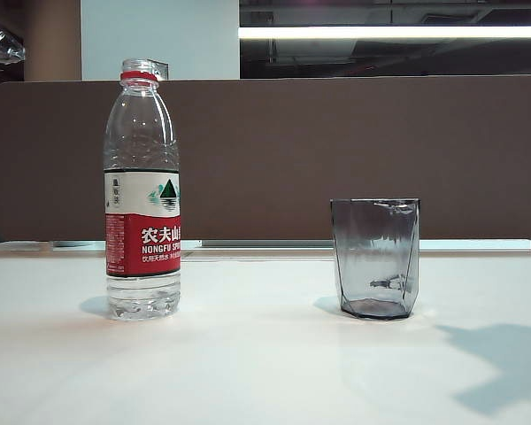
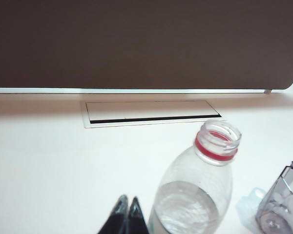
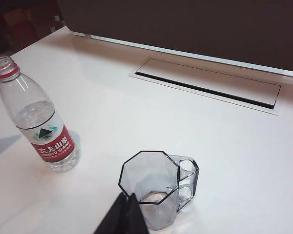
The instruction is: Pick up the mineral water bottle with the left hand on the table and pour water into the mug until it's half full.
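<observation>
White table (image 1: 265,372) at the approach step: left claw (image 2: 127,214), jaws pressed together and empty, hangs just beside the uncapped mineral water bottle (image 2: 198,195) and must spread to grasp it; right claw (image 3: 126,212), likewise closed, hovers short of the mug (image 3: 154,187).

Red-and-white-labelled mineral water bottle (image 1: 142,190), smoky grey mug (image 1: 375,257), white table (image 1: 248,363).
</observation>
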Controlling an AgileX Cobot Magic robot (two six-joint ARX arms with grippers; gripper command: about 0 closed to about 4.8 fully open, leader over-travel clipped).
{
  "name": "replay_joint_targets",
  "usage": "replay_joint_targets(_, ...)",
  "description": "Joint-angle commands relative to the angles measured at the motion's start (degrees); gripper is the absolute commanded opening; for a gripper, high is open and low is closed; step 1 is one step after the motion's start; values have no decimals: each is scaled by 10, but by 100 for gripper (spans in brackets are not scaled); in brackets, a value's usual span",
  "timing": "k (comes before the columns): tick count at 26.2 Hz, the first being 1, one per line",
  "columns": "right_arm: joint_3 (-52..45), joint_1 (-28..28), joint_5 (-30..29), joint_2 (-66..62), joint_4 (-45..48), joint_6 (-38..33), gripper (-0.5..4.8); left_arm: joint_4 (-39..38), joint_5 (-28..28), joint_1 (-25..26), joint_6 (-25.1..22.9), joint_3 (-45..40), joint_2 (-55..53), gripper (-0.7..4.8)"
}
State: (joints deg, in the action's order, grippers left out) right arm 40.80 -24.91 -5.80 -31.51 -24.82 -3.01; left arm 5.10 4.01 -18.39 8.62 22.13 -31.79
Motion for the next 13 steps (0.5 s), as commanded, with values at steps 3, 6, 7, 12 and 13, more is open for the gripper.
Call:
replay_joint_targets(3, 4, 0, 1, -1, 10, 1, -9, 6, 2, -92, -14, 2, -3, 479)
replay_joint_targets(6, 4, 0, 1, -1, 10, 0, -9, 16, 2, -158, -65, 1, -37, 479)
replay_joint_targets(7, 4, 0, 1, 0, 10, 1, -9, 20, 2, -164, -73, 2, -48, 479)
replay_joint_targets(12, 4, 0, -5, 1, 10, 0, -9, 109, 2, -144, -78, 2, -133, 479)
replay_joint_targets(13, 4, 0, -5, 1, 10, 0, -9, 119, 2, -134, -76, 2, -141, 479)
